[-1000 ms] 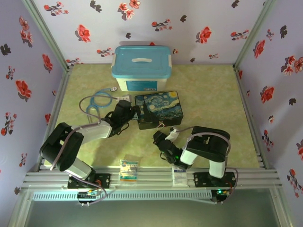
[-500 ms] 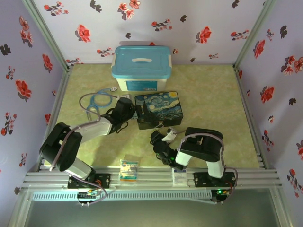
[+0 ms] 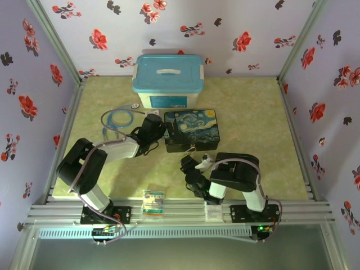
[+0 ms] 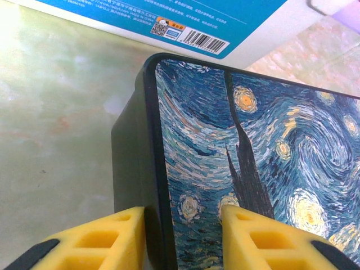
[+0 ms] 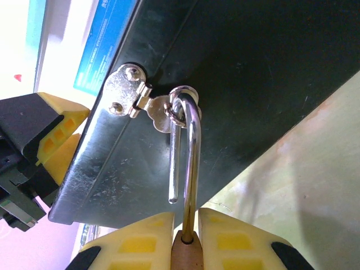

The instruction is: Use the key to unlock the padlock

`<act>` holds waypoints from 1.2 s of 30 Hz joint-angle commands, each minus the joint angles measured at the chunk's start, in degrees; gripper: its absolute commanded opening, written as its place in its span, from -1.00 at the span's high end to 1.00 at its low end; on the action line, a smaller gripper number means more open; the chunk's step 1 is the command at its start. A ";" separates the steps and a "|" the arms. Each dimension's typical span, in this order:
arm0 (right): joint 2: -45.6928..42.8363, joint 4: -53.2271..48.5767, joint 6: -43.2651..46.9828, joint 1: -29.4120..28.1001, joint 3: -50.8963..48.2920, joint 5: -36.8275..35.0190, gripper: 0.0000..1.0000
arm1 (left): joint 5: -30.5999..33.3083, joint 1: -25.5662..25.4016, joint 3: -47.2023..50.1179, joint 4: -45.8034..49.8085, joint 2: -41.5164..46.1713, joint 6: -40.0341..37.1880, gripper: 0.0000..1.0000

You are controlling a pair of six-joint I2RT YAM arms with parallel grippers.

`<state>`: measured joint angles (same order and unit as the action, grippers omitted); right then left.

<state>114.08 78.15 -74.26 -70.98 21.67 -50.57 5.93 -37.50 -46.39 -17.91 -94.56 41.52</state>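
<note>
Your right gripper (image 5: 185,233) has its jaws pinching the padlock (image 5: 187,247) just in front of the starry box (image 5: 236,84); its shackle (image 5: 188,152) hangs through the box's hasp (image 5: 132,95) (one leg free). Your left gripper (image 4: 183,236) has its jaws closing across the box's left edge.

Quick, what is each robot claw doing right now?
Left gripper: closing on the painted box corner.
Right gripper: shut on the padlock.
</note>
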 commanded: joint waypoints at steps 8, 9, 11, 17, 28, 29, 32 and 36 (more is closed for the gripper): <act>-0.66 1.31 -1.94 2.23 -1.95 -15.85 1.00 | 4.05 0.43 6.00 10.55 -3.90 -1.43 0.33; -0.21 1.27 -4.17 3.22 -1.87 -15.59 1.00 | 4.01 0.52 6.04 10.80 -3.81 -1.59 0.33; -0.48 1.36 -3.97 4.43 -1.24 -14.74 1.00 | 4.07 0.49 6.11 11.05 -3.12 -1.92 0.33; -9.70 -12.57 6.86 2.98 5.02 -10.06 1.00 | 4.09 0.49 5.19 12.35 -1.32 -3.20 0.33; -5.85 -3.49 -1.17 10.25 0.08 -0.52 1.00 | 4.35 0.62 4.37 11.96 -2.20 -3.26 0.33; -4.66 -2.28 -1.31 9.81 -0.33 -0.06 1.00 | 4.35 0.67 4.02 11.98 -2.16 -3.43 0.33; -2.80 -0.43 -3.39 8.06 -2.37 -4.98 1.00 | 4.35 0.75 1.93 13.74 -2.38 -4.52 0.33; -4.65 1.23 -1.07 9.47 -5.04 -6.28 1.00 | 4.43 0.76 1.60 13.96 0.08 -4.07 0.34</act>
<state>110.67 75.85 -75.61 -61.98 18.02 -53.67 9.02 -37.10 -43.79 -6.48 -96.71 38.65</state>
